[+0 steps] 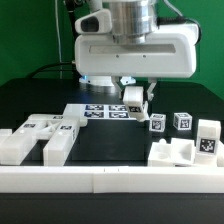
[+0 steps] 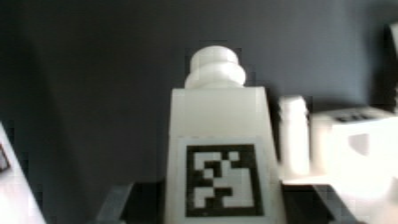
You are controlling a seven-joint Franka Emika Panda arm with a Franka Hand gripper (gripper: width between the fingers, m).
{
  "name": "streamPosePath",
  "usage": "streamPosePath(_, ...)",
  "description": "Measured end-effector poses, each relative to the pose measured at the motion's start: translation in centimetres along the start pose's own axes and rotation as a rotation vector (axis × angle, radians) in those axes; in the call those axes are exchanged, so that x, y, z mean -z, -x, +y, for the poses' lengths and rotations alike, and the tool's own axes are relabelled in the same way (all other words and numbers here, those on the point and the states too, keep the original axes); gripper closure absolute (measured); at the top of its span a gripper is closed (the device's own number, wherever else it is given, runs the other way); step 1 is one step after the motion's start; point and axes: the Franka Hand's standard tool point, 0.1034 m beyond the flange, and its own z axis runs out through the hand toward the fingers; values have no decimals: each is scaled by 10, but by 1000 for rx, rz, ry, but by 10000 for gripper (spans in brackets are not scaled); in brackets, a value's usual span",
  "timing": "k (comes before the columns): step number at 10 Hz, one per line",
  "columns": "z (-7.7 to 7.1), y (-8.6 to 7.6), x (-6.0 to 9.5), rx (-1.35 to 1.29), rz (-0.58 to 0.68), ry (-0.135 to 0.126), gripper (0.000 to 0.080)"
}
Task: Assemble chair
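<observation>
My gripper (image 1: 137, 97) is shut on a white chair piece (image 1: 134, 99), a tagged block ending in a round peg, held well above the black table. In the wrist view this piece (image 2: 221, 140) fills the middle, its tag near the fingers (image 2: 135, 205) and its peg pointing away. Other white chair parts lie along the front: a wide slotted piece (image 1: 40, 138) at the exterior view's left, a blocky piece (image 1: 172, 153) at the right, two small tagged cubes (image 1: 158, 122) (image 1: 182, 121) and a taller block (image 1: 207, 138).
The marker board (image 1: 100, 111) lies flat behind the held piece. A long white border rail (image 1: 110, 180) runs across the front. A white part (image 2: 352, 150) shows beside the held piece in the wrist view.
</observation>
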Motion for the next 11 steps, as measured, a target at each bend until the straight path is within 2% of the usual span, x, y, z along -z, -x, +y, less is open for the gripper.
streamPosePath(2,-11,-27,19,14,146,-23,509)
streamPosePath(3,-14,-36,25,15,179,-29,509)
streamPosePath(4,-16,-41,26,18,271,-37,509)
streamPosePath(5,-16,-37,22,26,313,-36,509)
streamPosePath(6,-18,-40,24,36,402,-40,509)
streamPosePath(7,-19,-40,23,48,467,-39,509)
streamPosePath(8,-18,-41,17,73,470,-27,509)
streamPosePath(11,-27,-62,21,174,500,-7,509)
